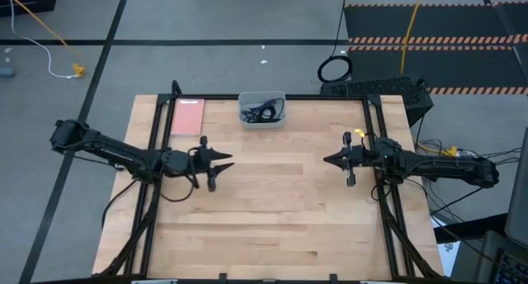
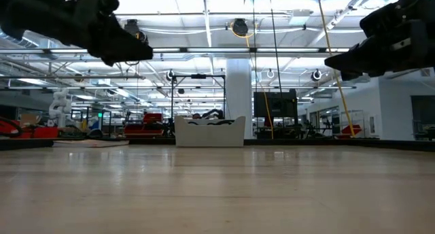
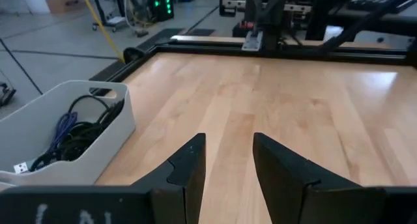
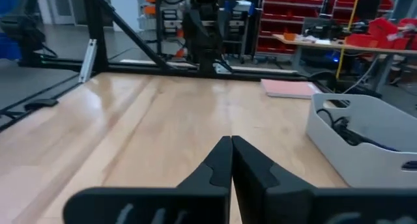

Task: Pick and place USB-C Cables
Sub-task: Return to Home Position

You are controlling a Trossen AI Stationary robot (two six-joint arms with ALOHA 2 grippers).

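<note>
The USB-C cables lie tangled inside a small white tray at the table's far edge, black ones and a blue-purple one showing in the left wrist view; a dark loop shows in the right wrist view. My left gripper hovers open above the table's left half, pointing right. My right gripper hovers shut above the right half, pointing left. Both hang well above the wood, as seen in the low view, left gripper and right gripper.
A pink flat pad lies at the far left of the table, beside the tray. Black frame rails run along the left, right and far edges. Bare wood spreads between and in front of the grippers.
</note>
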